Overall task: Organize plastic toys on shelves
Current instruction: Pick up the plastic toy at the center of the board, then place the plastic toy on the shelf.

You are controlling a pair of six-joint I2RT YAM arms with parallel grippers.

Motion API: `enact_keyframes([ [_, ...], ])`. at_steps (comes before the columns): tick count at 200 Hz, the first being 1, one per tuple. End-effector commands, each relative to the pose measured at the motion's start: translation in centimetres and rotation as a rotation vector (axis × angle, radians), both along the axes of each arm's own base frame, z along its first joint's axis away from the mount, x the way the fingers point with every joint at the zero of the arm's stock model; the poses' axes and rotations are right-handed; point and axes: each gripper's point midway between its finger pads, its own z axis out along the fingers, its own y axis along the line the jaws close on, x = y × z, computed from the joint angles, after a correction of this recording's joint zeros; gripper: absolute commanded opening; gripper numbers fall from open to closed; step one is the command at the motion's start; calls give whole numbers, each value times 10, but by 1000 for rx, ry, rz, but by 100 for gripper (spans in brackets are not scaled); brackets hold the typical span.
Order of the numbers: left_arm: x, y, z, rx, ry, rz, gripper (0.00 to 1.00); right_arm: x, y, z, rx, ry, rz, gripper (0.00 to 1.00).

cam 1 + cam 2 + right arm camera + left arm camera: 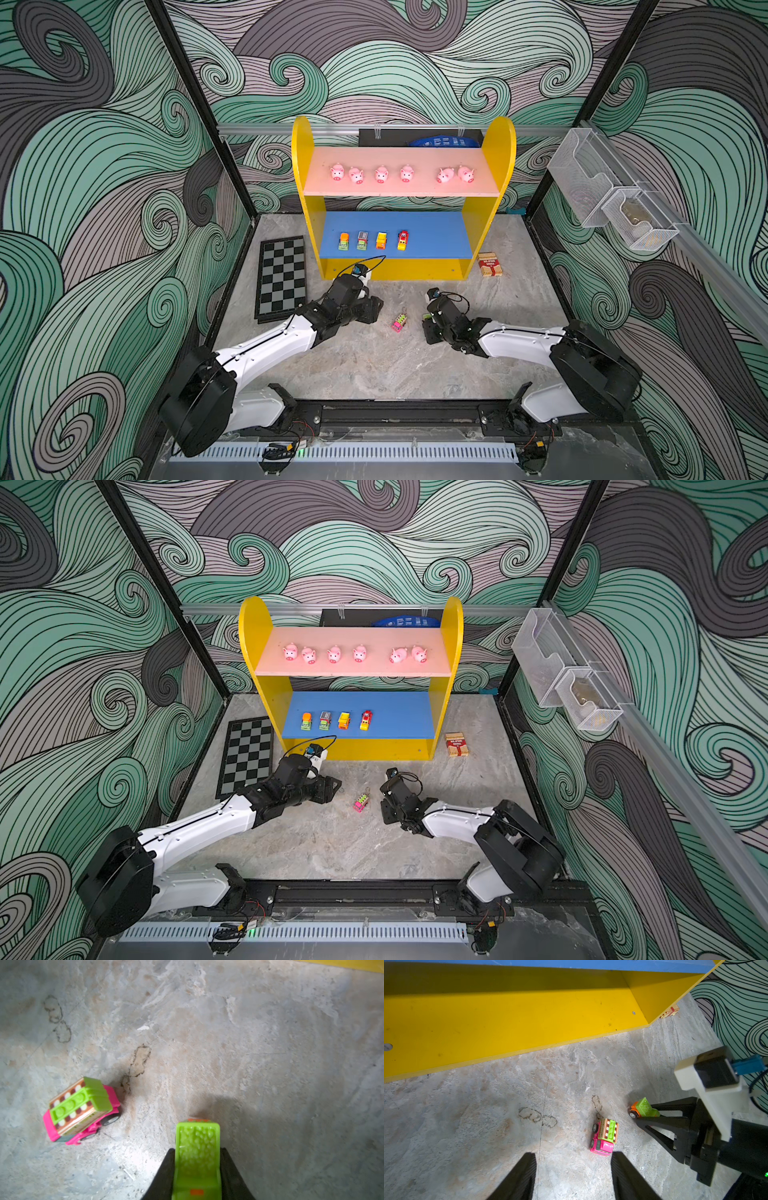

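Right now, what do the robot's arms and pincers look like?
The left arm and right arm have white shells with black joints. The left pincer and right pincer each have two black pointed fingers. A thin black cable loops over the left wrist. The right wrist's camera has a white bracket and a blue plug.

the green truck (197,1157) is blurred and cut off; the card box (671,1011) peeks from behind the shelves (508,1012).

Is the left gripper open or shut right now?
Open. The left wrist view shows the left gripper with its fingers well apart, gripping nothing.
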Motion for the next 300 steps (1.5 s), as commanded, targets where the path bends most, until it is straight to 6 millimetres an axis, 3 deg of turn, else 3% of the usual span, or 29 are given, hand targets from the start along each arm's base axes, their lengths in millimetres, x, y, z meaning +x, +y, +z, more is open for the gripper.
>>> enact_keyframes([
  [1,1,7,6,1,-18,15,61,6,3,15,25,-47,-8,22],
  [30,1,9,5,4,-20,23,62,13,19,40,85,-88,29,17],
  [72,2,9,6,0,-23,27,62,33,46,92,190,-170,83,17],
  [106,0,10,7,-3,-24,28,62,64,53,130,228,-247,65,17],
  [140,0,10,8,-8,-27,27,62,102,46,159,227,-321,-8,18],
  [209,0,8,6,-8,-20,21,62,164,26,173,196,-378,-191,18],
  [300,0,8,7,-14,-24,20,62,201,29,161,114,-356,-211,20],
])
